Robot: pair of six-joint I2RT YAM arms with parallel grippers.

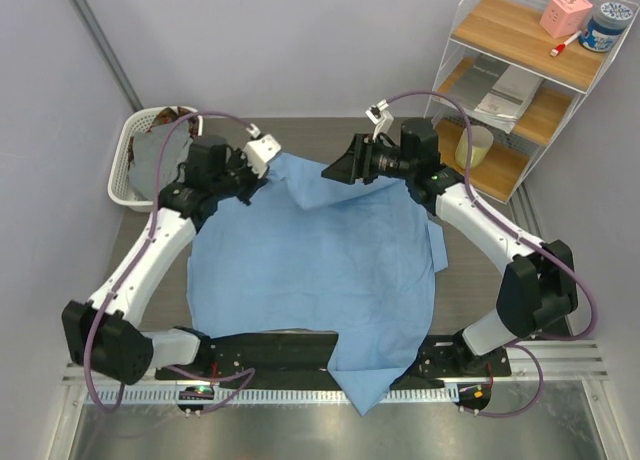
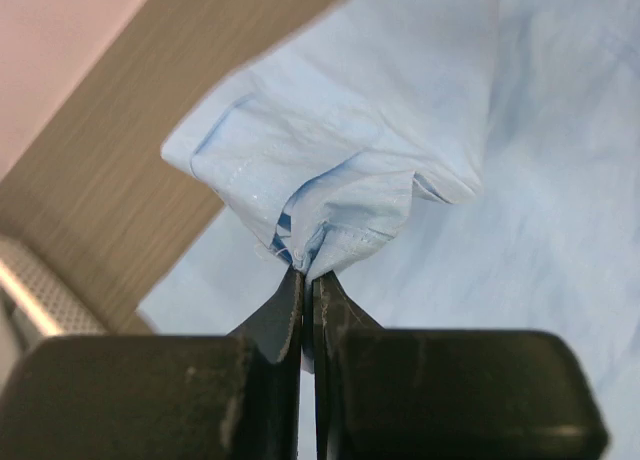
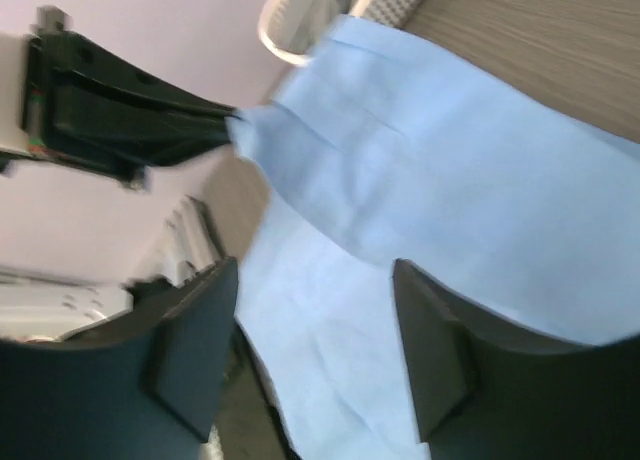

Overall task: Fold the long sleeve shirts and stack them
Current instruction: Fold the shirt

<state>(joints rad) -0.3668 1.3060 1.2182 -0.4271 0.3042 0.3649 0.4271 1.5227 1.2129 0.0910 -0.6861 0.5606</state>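
A light blue shirt lies spread over the middle of the table, its lower end hanging over the near edge. My left gripper is shut on a bunched fold at the shirt's far left corner and holds it high above the table. My right gripper is open and empty above the shirt's far edge; its fingers frame flat blue cloth. Grey and brown shirts lie in the basket at the far left.
A white basket stands at the table's far left corner. A wire shelf unit with a cup, papers, a pink box and a jar stands at the far right. Bare wooden table shows round the shirt.
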